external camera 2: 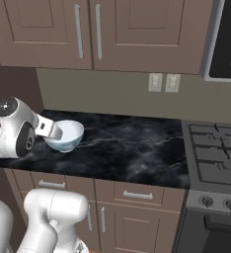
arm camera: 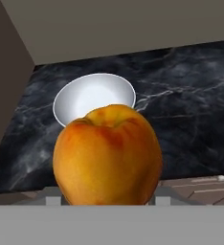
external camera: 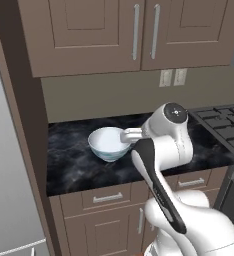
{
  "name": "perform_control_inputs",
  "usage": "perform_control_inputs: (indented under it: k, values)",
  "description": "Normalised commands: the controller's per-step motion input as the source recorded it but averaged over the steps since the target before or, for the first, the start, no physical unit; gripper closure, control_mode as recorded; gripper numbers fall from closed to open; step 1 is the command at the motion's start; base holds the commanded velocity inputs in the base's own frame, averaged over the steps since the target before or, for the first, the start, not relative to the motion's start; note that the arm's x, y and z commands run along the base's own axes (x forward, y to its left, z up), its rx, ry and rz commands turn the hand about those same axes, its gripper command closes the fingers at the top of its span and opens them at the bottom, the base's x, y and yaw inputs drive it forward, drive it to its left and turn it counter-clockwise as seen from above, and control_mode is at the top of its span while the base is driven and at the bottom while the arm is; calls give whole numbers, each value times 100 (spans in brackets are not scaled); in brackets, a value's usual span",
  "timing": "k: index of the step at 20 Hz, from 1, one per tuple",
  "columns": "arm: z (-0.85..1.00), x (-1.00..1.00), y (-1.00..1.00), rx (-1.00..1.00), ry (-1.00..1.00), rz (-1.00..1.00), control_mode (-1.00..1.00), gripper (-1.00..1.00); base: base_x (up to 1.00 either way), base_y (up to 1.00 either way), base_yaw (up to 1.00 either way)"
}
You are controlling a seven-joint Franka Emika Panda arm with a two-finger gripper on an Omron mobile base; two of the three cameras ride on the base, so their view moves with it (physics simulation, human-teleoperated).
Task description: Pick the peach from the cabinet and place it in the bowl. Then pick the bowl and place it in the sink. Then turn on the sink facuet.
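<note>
A big orange-red peach [arm camera: 107, 155] is sitting at six o'clock, hiding the tool's tips. Beyond it, toward eleven o'clock, the white bowl [arm camera: 87, 95] is resting upright on the black marbled table [arm camera: 190, 105], its near rim hidden behind the fruit.

Colours at the counter [arm camera: 190, 110]

My peach [arm camera: 107, 155] is orange, blushed red; bowl [arm camera: 92, 98] white; counter black, veined grey-white.

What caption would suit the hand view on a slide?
Orange-red peach held close in the gripper, with the empty white bowl waiting beyond on black marbled counter.
</note>
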Motion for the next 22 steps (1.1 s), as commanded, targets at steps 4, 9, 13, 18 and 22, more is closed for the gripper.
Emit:
perform_control_inputs:
  k: [4, 9, 13, 18, 22]
  values:
    - [-11, 11, 16, 0, 0, 0, -100, 100, 0, 0, 0]
    - [-15, 35, 12, 0, 5, 0, -100, 100, 0, 0, 0]
    - [-24, 53, 6, 0, 6, 0, -100, 100, 0, 0, 0]
    - [-27, 54, 7, 0, 6, 0, -100, 100, 0, 0, 0]
    - [-34, 38, 12, 0, 5, 0, -100, 100, 0, 0, 0]
